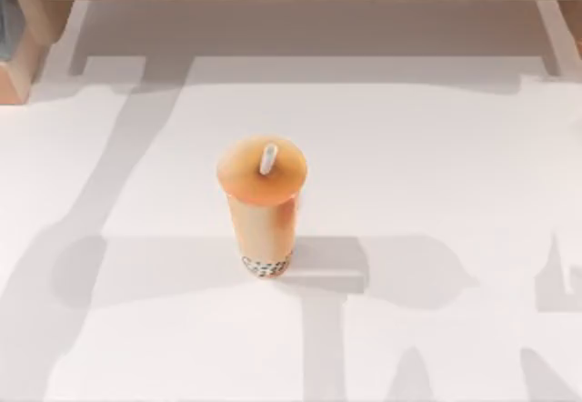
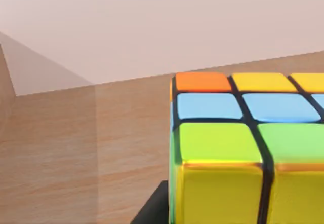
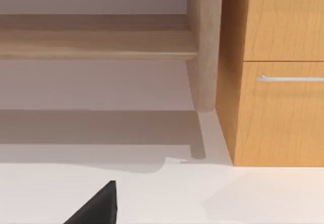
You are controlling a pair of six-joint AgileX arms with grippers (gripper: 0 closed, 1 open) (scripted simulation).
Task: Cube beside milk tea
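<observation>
Cube filled the near foreground of the left wrist view, its orange, yellow, light-blue and green tiles close against the camera with wooden panels behind; whether the left gripper clasped it I could not tell. Milk tea stood upright near the middle of the white table, straw stub poking from its orange lid. Farther right, the right wrist view showed a wooden cabinet; that gripper's grip could not be judged.

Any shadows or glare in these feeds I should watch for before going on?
Top view: broad grey shadows cross the white table, one pooling beside the milk tea. Left wrist view: the cube fills the near corner, glossy highlights on its yellow tiles. Right wrist view: soft shadow under the wooden shelf.
</observation>
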